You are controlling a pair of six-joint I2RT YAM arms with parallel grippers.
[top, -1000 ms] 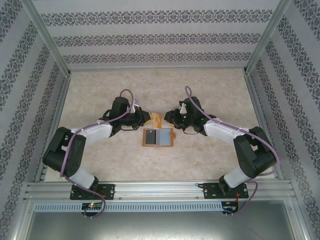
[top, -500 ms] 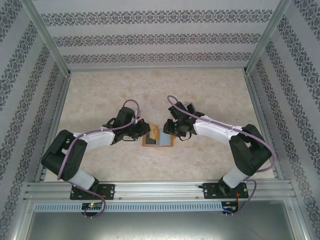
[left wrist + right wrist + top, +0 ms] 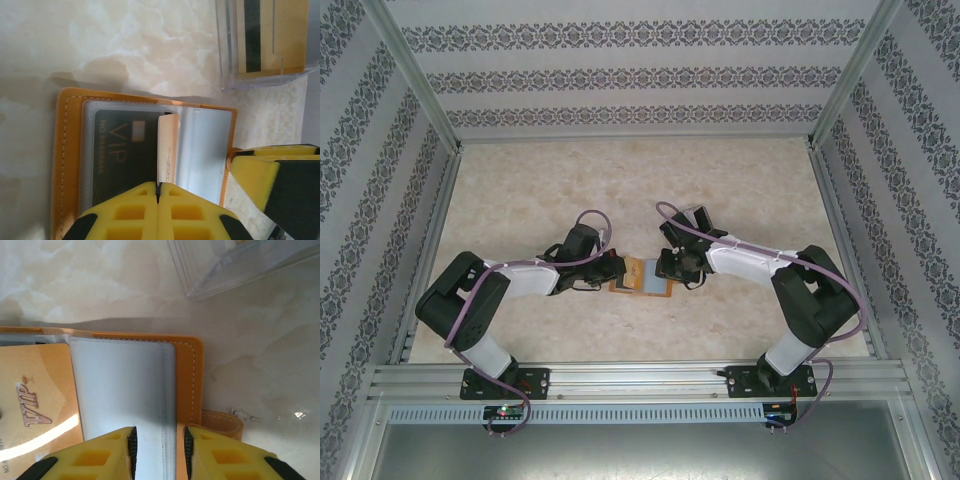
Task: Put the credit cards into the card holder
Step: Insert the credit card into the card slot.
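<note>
The card holder [image 3: 646, 281] lies open on the table, orange-tan rim [image 3: 67, 150] around grey pockets [image 3: 125, 385]. A black VIP credit card [image 3: 122, 150] sits in its left pocket. My left gripper [image 3: 158, 186] is shut on an orange-yellow credit card [image 3: 167, 147], held on edge over the holder's middle; the right wrist view shows its face [image 3: 35, 390]. My right gripper [image 3: 159, 432] stands partly open over the holder's right side, jaws straddling the grey pocket's edge next to the clasp tab [image 3: 222, 422]. In the top view the two grippers [image 3: 618, 268] [image 3: 666, 268] face each other across the holder.
A clear plastic box [image 3: 265, 40] with another card in it stands on the table just beyond the holder; its corner [image 3: 235, 262] also appears in the right wrist view. The right gripper's yellow finger [image 3: 255, 175] sits close beside the left gripper. Patterned walls enclose the marble-look table [image 3: 520, 190].
Both arms have come toward the near edge and down over the open holder. The left gripper brought the orange-yellow card from behind the holder to above it.
</note>
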